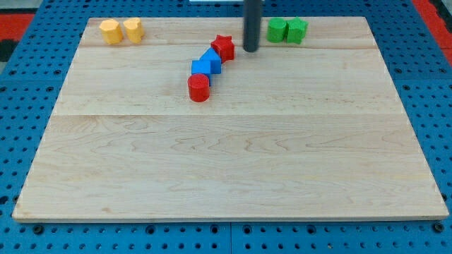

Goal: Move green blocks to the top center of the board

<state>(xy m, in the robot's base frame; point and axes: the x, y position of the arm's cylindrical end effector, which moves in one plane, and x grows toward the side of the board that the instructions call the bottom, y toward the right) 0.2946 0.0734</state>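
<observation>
Two green blocks sit side by side near the view's top, right of centre: one [277,29] on the left and one [296,30] touching it on the right. My tip [251,49] stands just left of and slightly below the left green block, apart from it. The rod rises out of the view's top. A red star block [223,47] lies just left of my tip.
Two blue blocks [211,61] [201,69] and a red cylinder [199,87] run in a diagonal line down-left from the red star. Two yellow blocks [109,31] [133,29] sit at the top left. The wooden board [226,155] lies on a blue pegboard.
</observation>
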